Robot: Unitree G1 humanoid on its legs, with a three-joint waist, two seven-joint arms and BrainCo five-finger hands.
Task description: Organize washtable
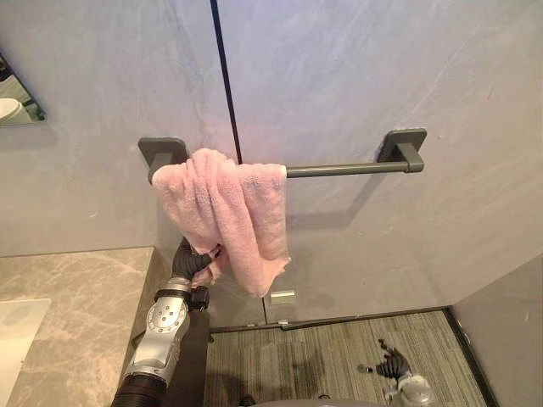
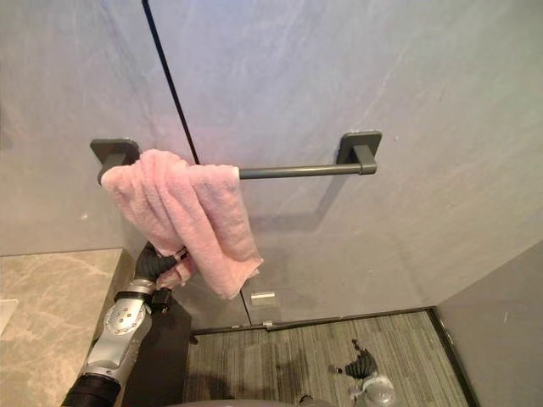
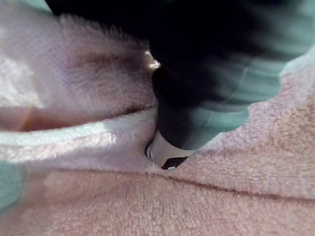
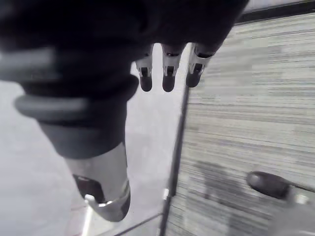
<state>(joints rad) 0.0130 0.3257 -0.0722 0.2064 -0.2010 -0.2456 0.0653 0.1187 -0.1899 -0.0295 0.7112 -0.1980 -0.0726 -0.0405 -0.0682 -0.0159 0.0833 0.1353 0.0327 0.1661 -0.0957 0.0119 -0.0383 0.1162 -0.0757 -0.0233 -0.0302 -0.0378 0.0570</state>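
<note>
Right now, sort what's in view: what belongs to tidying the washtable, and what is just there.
Job in hand: pink towel, draped over the towel bar; left hand, gripping its lower edge.
Just there: marble counter; mirror corner; right hand, open, hanging low.

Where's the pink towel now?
Left eye view: pink towel hangs on the wall towel bar, left end, its lower edge gripped by the left robot hand.
</note>
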